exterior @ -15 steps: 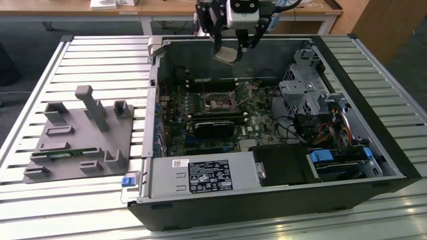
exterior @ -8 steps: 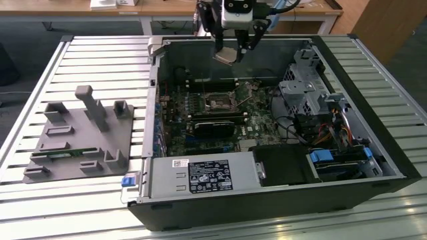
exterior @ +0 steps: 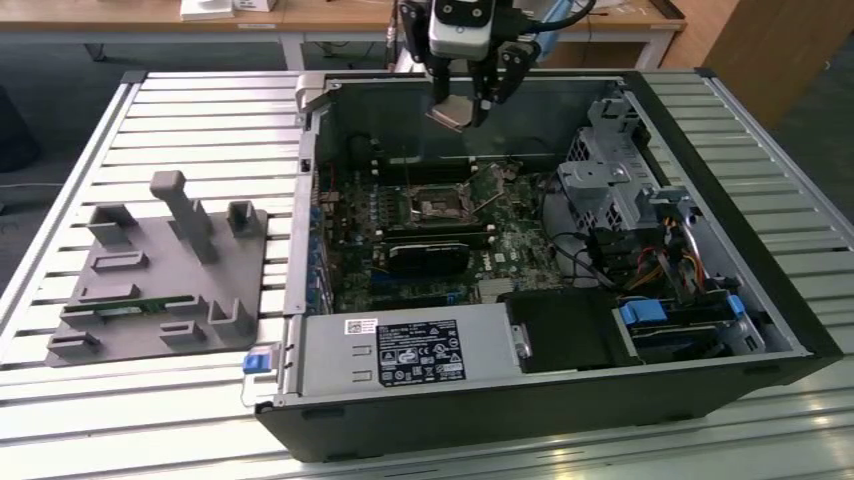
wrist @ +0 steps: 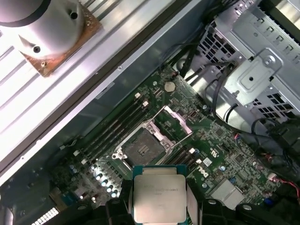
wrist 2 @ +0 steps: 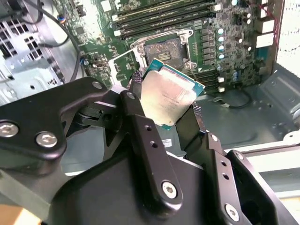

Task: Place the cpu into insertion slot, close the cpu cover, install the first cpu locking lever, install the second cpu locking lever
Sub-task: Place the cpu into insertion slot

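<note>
Gripper was up at the top centre of the exterior view, over the far wall of the open computer case. Its two fingers were pinching opposite edges of the cpu, whose pale metal face was tilted rather than level. The insertion slot sat well apart from the chip, almost straight down the frame near the middle of the motherboard, a shade toward the exterior view's left. In the first wrist view the cpu cover stood swung open just beside that socket, leaving its dark centre bare.
</note>
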You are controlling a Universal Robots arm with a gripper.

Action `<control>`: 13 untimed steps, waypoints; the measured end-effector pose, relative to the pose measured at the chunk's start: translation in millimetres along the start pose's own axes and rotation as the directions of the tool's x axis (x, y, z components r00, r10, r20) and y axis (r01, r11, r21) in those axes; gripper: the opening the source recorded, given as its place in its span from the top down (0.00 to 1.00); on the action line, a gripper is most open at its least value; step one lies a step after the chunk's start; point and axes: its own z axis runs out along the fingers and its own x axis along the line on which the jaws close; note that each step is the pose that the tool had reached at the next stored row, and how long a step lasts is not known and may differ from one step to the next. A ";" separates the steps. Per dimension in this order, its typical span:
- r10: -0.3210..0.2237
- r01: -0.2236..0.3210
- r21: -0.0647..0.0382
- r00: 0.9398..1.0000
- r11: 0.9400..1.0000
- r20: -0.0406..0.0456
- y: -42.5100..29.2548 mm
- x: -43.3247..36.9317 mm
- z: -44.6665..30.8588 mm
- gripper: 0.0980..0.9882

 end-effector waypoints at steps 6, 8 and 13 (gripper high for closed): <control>0.084 -0.084 -0.002 0.996 0.996 0.007 -0.2 0.1 0.8 0.50; 0.108 -0.108 -0.003 0.994 0.994 0.010 -0.2 0.2 1.1 0.50; 0.166 -0.166 -0.004 0.986 0.986 0.015 -0.3 0.3 1.7 0.50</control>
